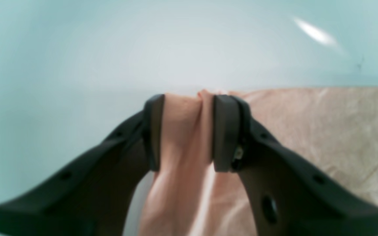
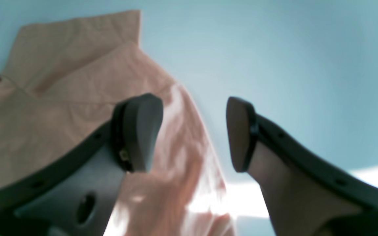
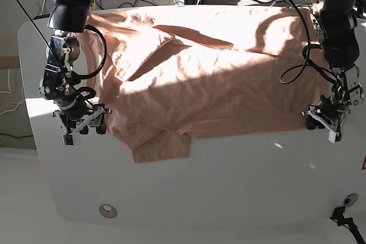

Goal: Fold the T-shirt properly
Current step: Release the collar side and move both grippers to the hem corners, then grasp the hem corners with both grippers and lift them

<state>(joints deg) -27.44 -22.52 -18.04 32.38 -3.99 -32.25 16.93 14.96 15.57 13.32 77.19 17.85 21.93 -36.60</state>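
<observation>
Salmon-pink cotton covers most of the white table [image 3: 229, 187]: the T-shirt [image 3: 217, 78] lies spread and wrinkled, its long axis running across the base view from one arm to the other, with one sleeve [image 3: 163, 144] poking out toward the near edge. The left gripper [image 1: 187, 131] sits at the shirt's edge on the base view's right, and its dark rubber-faced jaws are closing around a bunched ridge of that fabric, the cloth standing up in soft vertical folds between the pads. The right gripper [image 2: 194, 134] hangs at the opposite edge, jaws apart and holding nothing; in its wrist view the shirt's border runs just beside and under the inner finger, while the outer finger is over bare table. The coming move likely turns on this: the cloth lies inward of the right jaws, so that arm probably needs to shift toward the shirt and close on its edge before both ends can lift together. Thin, limp material would sag and crease if raised from one side alone.
</observation>
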